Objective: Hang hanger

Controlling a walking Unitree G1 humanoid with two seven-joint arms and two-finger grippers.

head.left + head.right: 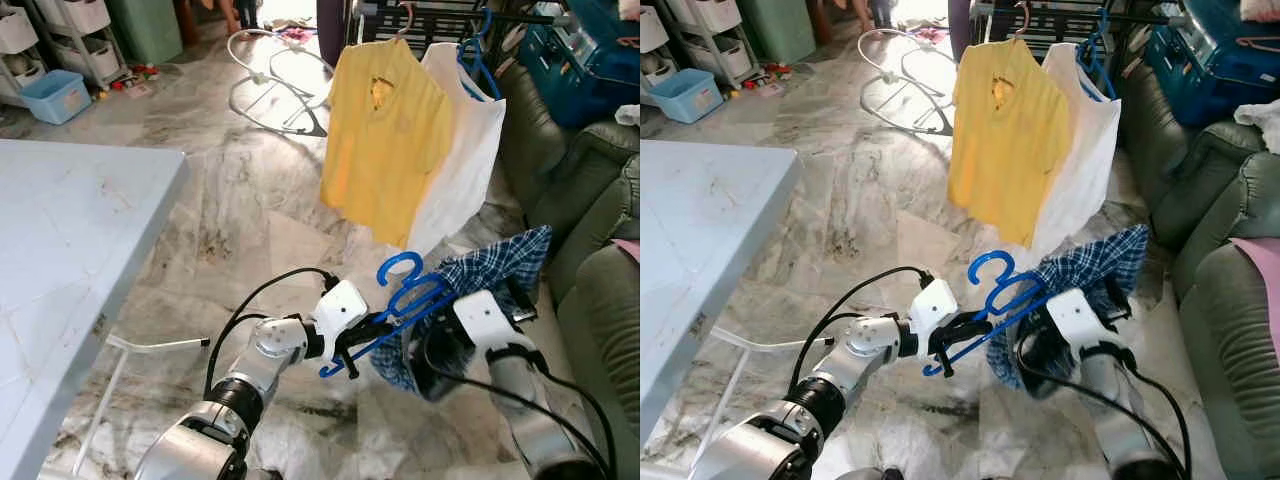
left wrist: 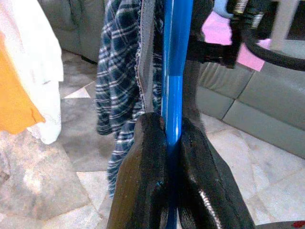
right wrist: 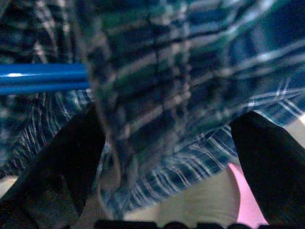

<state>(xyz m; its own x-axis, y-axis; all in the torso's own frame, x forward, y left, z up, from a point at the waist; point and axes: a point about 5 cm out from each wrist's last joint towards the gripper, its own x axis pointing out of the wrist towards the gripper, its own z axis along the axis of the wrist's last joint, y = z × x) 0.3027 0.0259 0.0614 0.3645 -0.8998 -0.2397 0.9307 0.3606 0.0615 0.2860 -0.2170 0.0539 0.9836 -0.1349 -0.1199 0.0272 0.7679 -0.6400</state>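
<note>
Clearly the left gripper's fingers (image 2: pixel 143 176) are clamped hard on the blue plastic hanger (image 1: pixel 405 290), its bar pinched between the two pads with no gap to spare. From the head camera the left gripper (image 1: pixel 352 345) grips the hanger's lower end, the hook curling up and away toward the drying rack (image 1: pixel 440 20). The right gripper (image 3: pixel 167 157) stands spread, its two black fingers well apart, the blue plaid shirt (image 1: pixel 480 275) draped between and over them (I cannot tell whether either pad actually presses the cloth).

The hanger looks light and stiff, smooth enough to swivel in a pinch, so a grip on the straight bar near the neck seems safest. The shirt is soft and limp; it will slide off a tilted shoulder.

Hanger and shirt sit low between the two arms, over the marble floor (image 1: pixel 230 200), near the grey sofa (image 1: pixel 590 260). Beyond them a yellow T-shirt (image 1: pixel 385 140) and a white garment (image 1: pixel 465 140) hang from the rack.
</note>
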